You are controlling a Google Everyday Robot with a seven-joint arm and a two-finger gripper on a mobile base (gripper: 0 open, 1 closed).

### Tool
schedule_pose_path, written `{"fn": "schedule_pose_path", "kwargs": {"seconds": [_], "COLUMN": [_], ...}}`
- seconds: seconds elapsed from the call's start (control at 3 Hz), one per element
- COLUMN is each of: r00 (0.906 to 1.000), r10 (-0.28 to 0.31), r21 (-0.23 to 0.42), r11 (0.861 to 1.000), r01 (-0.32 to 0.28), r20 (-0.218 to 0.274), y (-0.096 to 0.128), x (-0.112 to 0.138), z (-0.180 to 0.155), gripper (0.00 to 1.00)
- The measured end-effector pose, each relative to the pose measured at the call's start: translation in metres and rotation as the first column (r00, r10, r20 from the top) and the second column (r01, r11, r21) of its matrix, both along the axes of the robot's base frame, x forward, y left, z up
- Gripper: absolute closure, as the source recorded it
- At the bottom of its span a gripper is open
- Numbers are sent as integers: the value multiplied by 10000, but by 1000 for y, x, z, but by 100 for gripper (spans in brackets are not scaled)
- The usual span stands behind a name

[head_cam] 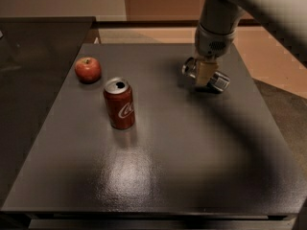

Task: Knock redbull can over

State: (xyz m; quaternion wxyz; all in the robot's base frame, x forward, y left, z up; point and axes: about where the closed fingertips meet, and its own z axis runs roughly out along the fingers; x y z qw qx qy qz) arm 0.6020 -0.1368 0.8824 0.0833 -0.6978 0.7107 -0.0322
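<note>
The redbull can is a slim silver-grey can with bluish markings. It lies on its side at the back right of the dark table, its top end pointing to the back left. My gripper hangs from the arm directly over the middle of the can and covers part of it. It is at or just above the can.
A red Coca-Cola can stands upright left of centre. A red apple lies behind it at the back left. The table's right edge runs close to the redbull can. A darker counter adjoins on the left.
</note>
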Motion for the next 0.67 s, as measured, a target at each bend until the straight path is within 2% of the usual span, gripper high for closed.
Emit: {"fn": "schedule_pose_path", "kwargs": {"seconds": [0.33, 0.67], "r00": [10000, 10000], "r10": [9, 9], "r21": [25, 25], "r11": [10000, 10000], "r01": [-9, -9], "r20": [55, 56], "y": [1, 1], "x": [2, 2], "z": [-1, -1], "gripper": [0, 0]}}
